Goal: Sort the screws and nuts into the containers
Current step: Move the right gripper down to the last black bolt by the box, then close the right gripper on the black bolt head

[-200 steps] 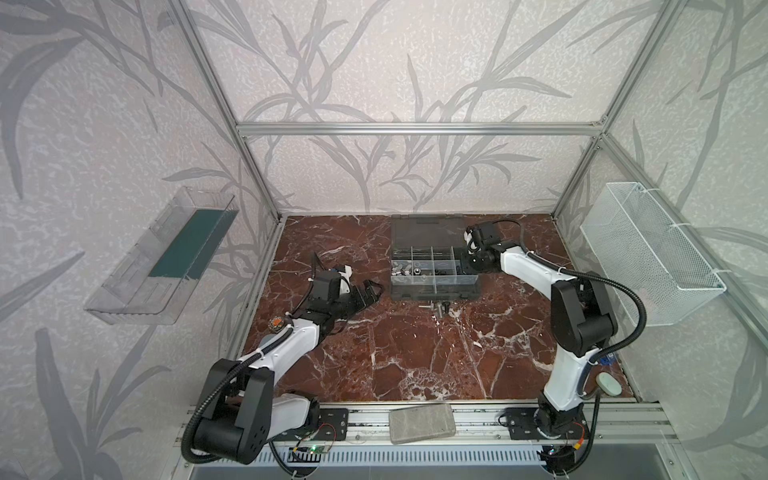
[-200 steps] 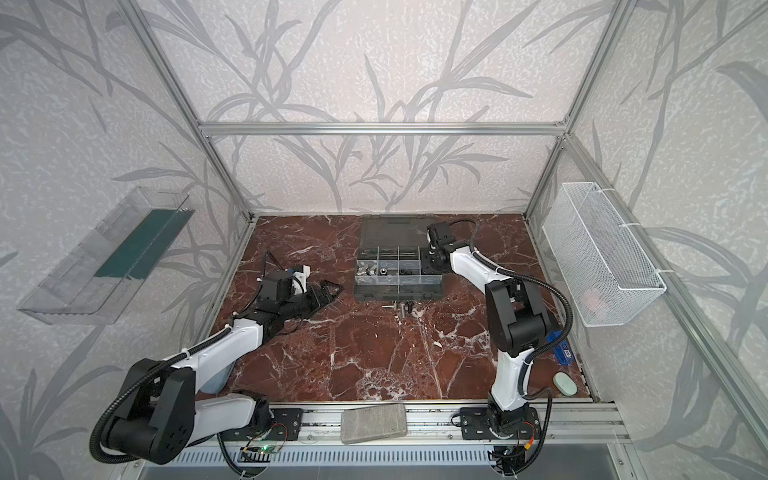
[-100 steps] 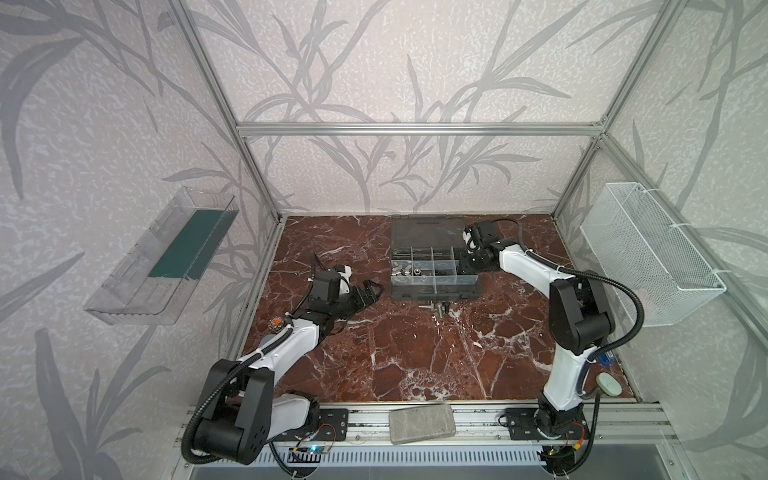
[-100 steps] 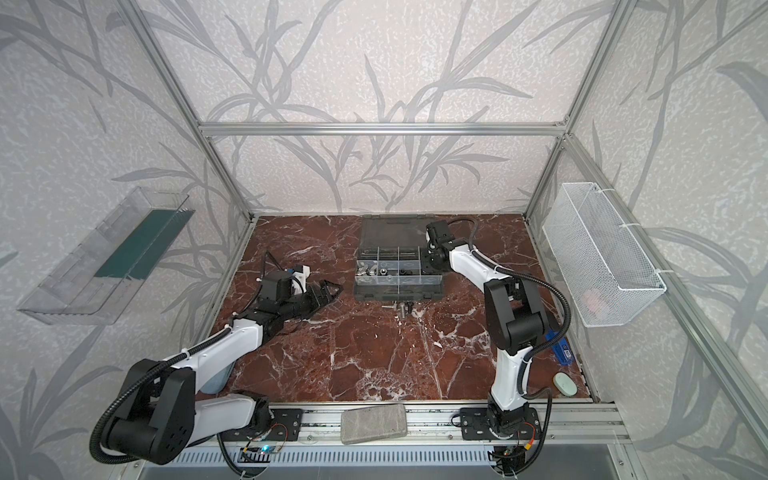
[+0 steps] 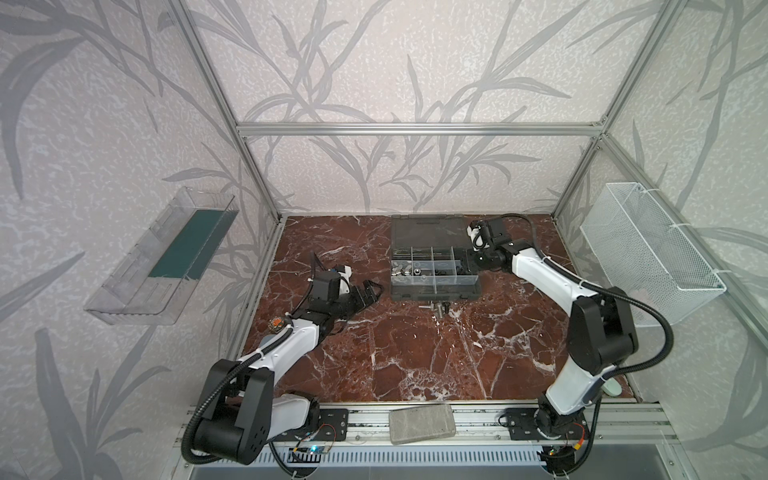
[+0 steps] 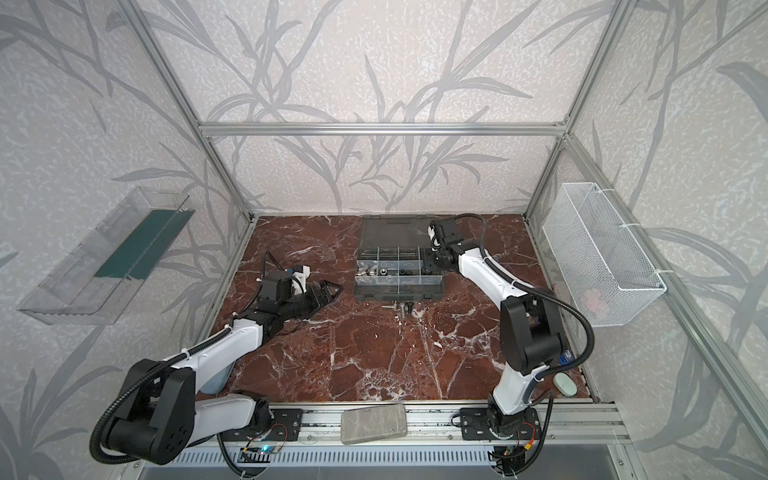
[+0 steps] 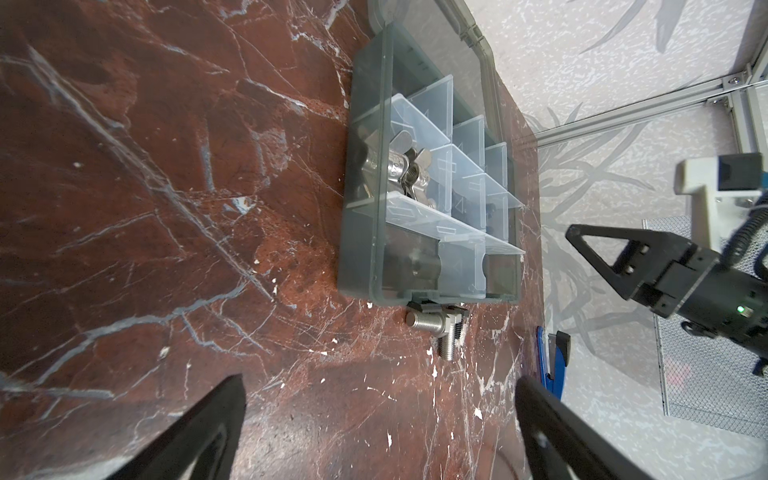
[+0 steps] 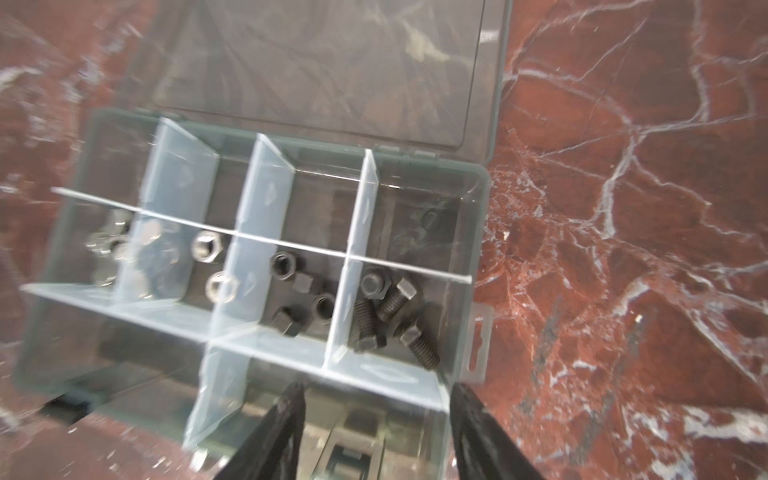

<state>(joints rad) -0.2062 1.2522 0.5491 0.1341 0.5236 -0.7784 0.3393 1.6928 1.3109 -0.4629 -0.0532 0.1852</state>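
Top views first. The grey case [image 5: 434, 286] sits at the back of the red marble table [image 5: 415, 353], with its smoky lid [image 5: 428, 232] laid flat behind it. The cells [image 5: 424, 266] are too small to read from here, just glints of metal along the middle row. A few loose screws [image 5: 436, 307] lie on the marble just in front of the case. The left gripper [image 5: 371, 292] sits low, left of the case, with its jaws spread. The right gripper [image 5: 469, 265] reaches over the case's right end, and its fingers vanish against the dark plastic, so there's no reading the gap from up here.

Left wrist now. Both black fingers [image 7: 199, 432] are cut off by the frame, tips wide apart with bare marble between them and nothing held. Ahead, two shiny threaded screws lie touching at an angle, and something short and black sits tucked against them, hard to make out. Through the case's translucent wall, silver wing nuts [image 7: 405, 170] are piled in the nearest end cell. The clear dividers cloud everything beyond.

Right wrist, and it's smeared with motion. The right gripper's fingers come in cropped, partly spread, gripping nothing, above the row farthest from the lid. Black screws [image 8: 386, 316], hex-headed, are heaped in the middle row's right end cell. Black nuts [image 8: 299, 291] are next door, then silver hex nuts [image 8: 214, 266], and the wing nuts past them are only a bright blur. Marble veins show through the lid.
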